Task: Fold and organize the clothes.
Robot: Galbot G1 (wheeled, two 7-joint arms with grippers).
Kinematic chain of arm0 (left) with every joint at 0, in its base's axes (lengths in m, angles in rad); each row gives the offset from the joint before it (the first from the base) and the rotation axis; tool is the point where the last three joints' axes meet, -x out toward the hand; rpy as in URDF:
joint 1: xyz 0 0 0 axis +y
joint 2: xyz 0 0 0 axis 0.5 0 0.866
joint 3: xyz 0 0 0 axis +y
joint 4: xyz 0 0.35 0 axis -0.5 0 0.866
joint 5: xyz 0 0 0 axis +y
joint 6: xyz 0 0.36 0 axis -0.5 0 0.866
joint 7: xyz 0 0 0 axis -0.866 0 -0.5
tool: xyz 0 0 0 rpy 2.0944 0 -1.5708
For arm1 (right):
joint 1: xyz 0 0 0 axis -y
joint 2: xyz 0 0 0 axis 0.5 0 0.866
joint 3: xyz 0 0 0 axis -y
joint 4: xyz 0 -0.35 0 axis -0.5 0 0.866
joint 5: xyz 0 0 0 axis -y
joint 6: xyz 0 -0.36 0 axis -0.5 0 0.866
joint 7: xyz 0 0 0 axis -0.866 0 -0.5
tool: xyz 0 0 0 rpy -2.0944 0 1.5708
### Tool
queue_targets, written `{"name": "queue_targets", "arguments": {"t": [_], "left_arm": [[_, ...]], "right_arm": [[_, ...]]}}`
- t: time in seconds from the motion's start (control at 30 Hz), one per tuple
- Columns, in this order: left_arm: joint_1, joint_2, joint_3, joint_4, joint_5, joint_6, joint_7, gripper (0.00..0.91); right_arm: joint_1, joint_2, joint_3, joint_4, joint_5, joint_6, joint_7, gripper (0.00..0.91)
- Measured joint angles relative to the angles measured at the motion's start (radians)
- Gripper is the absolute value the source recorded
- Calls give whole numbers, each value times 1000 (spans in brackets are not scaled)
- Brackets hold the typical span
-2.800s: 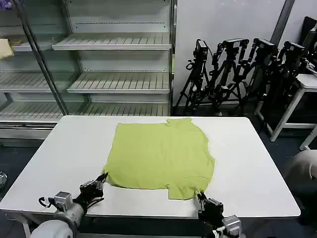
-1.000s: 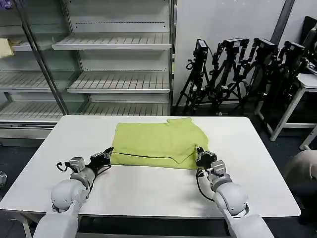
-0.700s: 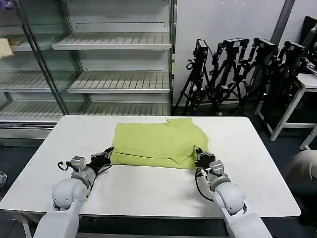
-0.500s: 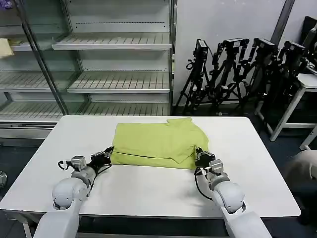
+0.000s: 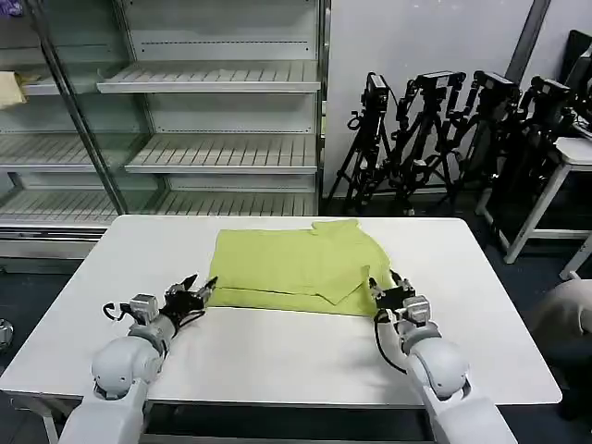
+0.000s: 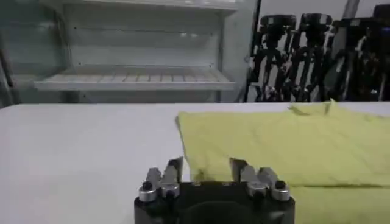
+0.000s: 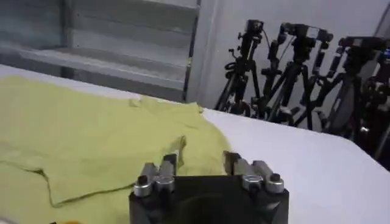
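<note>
The clothes are one lime yellow-green T-shirt (image 5: pixel 296 264), lying folded in half on the white table (image 5: pixel 277 356), its doubled edge facing me. My left gripper (image 5: pixel 199 288) is open at the shirt's near left corner. In the left wrist view the shirt (image 6: pixel 286 140) has that corner lying loose between the spread fingers of my left gripper (image 6: pixel 206 170). At the near right corner my right gripper (image 5: pixel 384 283) is open too. In the right wrist view my right gripper (image 7: pixel 201 161) has the shirt (image 7: pixel 91 128) spread just ahead of it.
Metal shelves (image 5: pixel 213 153) stand behind the table, with a small pale-yellow item (image 5: pixel 11 89) on the far left. A row of black tripods (image 5: pixel 444 129) lines the back wall. A white side table (image 5: pixel 575 153) stands at the right.
The near half of the shirt has been carried up over the far half. Both grippers have since opened and let go of the cloth.
</note>
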Motion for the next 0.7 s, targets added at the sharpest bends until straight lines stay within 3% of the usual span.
{"name": "queue_targets", "arguments": {"t": [0.07,0.1,0.13,0.17,0.2,0.23,0.27,0.7], "left_arm": [[14,1,-1,-7,5,4,-5,907],[17,1,-3,-9,7,6,-9,907],[21,2,-5,-11,8,7,-14,907],[24,2,-6,-12,7,9,-16,816],[27,2,-6,-12,7,10,-20,282],[29,2,-5,-12,5,11,-22,111],[31,2,-4,-12,5,12,-23,20],[50,-10,-13,1,3,19,-30,20]], "right_arm": [[-22,-4,11,14,7,-9,-3,907],[-32,-8,17,22,11,-13,-5,786],[-42,-11,22,28,15,-16,-8,272],[-51,-13,26,33,21,-20,-10,0],[-59,-15,30,35,28,-23,-10,0],[-64,-17,33,36,35,-25,-12,0],[-68,-18,36,37,41,-27,-13,0],[-106,-26,42,52,92,-40,-38,0]]}}
